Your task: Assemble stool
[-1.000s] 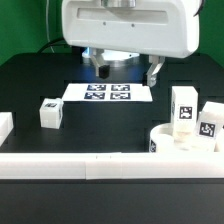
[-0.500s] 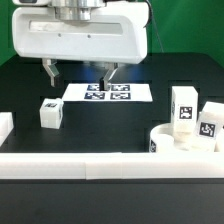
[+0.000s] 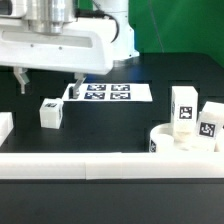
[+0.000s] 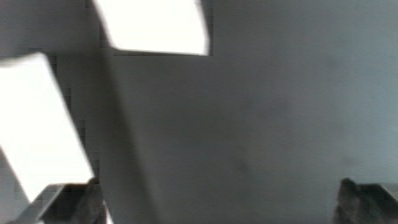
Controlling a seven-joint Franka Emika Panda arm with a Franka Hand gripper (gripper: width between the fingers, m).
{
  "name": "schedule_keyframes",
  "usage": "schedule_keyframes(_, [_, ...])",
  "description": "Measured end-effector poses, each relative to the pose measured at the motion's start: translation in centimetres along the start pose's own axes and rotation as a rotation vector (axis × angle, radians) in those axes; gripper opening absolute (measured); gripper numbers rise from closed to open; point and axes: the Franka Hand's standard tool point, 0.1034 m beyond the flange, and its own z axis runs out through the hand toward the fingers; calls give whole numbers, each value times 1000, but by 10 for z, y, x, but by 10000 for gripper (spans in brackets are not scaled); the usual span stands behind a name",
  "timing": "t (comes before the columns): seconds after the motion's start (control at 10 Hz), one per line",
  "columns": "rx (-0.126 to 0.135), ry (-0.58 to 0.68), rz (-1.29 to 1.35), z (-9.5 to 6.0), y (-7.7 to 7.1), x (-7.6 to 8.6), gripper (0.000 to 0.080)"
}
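Black table [image 3: 120,127], flat marker board [image 3: 110,92], small stool leg [image 3: 50,113], green backdrop [image 3: 182,28] behind

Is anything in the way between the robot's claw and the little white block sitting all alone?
Nothing visible is. The open gripper hangs above the lone leg, with only bare black table between them. The marker board lies near the exterior view's centre.

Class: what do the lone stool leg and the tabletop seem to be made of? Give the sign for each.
Lone stool leg: probably white plastic, matte; even colour, blocky edges, printed tag. Tabletop: black, dull, no glare; maybe cloth or matte coating, unclear which.
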Motion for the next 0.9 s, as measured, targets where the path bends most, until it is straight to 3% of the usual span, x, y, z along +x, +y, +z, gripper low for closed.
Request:
schedule_keyframes(0.1, [-6, -12, -5, 7, 10, -4, 649])
schedule_keyframes(0.5, [-9, -12, -49, 7, 12, -4, 649])
schedule_keyframes(0.7, [-18, -33, -225, 15, 24, -7, 649])
schedule_keyframes(0.9, [-8, -60, -215, 16, 22, -10, 649])
